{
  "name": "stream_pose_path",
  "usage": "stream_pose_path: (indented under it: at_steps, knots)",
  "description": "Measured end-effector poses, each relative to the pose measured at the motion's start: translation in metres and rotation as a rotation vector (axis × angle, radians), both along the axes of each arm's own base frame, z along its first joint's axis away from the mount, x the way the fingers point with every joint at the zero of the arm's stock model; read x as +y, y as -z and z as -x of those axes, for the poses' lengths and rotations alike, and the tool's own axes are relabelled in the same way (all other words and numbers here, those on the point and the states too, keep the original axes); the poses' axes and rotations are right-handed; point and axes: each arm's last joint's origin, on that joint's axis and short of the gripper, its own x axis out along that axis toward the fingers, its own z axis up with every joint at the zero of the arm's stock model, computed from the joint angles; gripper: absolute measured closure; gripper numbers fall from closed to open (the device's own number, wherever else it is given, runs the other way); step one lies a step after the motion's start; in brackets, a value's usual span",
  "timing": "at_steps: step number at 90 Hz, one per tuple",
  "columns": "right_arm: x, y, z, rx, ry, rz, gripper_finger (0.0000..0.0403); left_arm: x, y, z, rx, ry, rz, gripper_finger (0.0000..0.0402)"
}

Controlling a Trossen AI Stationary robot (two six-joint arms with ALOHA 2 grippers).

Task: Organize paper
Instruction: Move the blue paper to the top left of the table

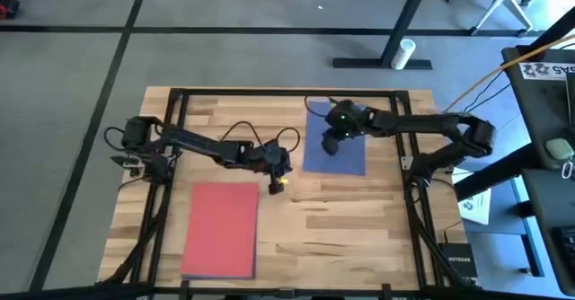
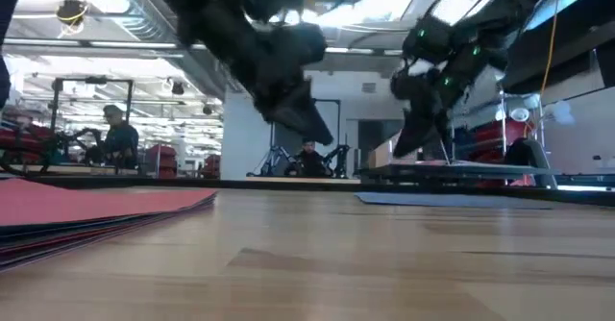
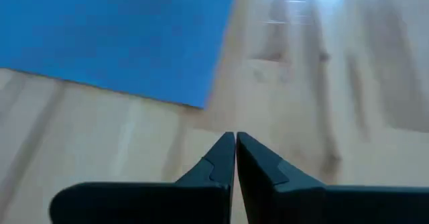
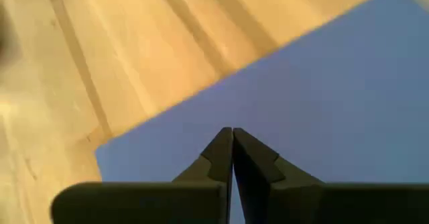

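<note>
Red stack [image 1: 222,229], lower left of the high view: top sheet red, darker edges showing beneath, long axis running top to bottom of frame, nearly square to the bench [image 1: 359,237].

Left pincer [image 1: 275,185], centre: clenched, empty, over bare wood between stack and blue sheet.

Blue sheet [image 1: 344,152], upper centre-right: lies flat and alone, long axis also top to bottom, slightly skewed.

Right pincer [image 1: 331,145]: clenched, tips over the blue sheet; contact unclear.

Judgement: blue sheet goes to the stack. Press lightly, slide it flat leftward, square the edges on arrival.
</note>
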Motion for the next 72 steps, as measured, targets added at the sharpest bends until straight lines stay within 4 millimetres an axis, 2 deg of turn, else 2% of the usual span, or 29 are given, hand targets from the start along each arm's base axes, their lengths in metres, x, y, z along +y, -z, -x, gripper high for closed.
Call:
stream_pose_path:
  at_steps: [13,23,35,54,72]
  knots:
    - [0.007,-0.025,0.02,-0.007,0.028,0.071,0.0403,0.015,0.015,-0.013,-0.039,0.047,-0.06,0.0402]
    - [0.012,-0.037,0.033,-0.001,0.059,0.104,0.0403,0.025,0.022,-0.029,-0.032,0.093,-0.122,0.0402]
    - [0.014,-0.038,0.04,0.033,0.082,0.098,0.0403,0.038,0.03,-0.052,-0.013,0.143,-0.212,0.0402]
    - [0.015,-0.035,0.043,0.084,0.105,0.089,0.0403,0.062,0.027,-0.086,-0.04,0.198,-0.231,0.0402]
    - [0.016,-0.034,0.044,0.094,0.105,0.085,0.0403,0.077,0.04,-0.099,0.021,0.229,-0.233,0.0402]
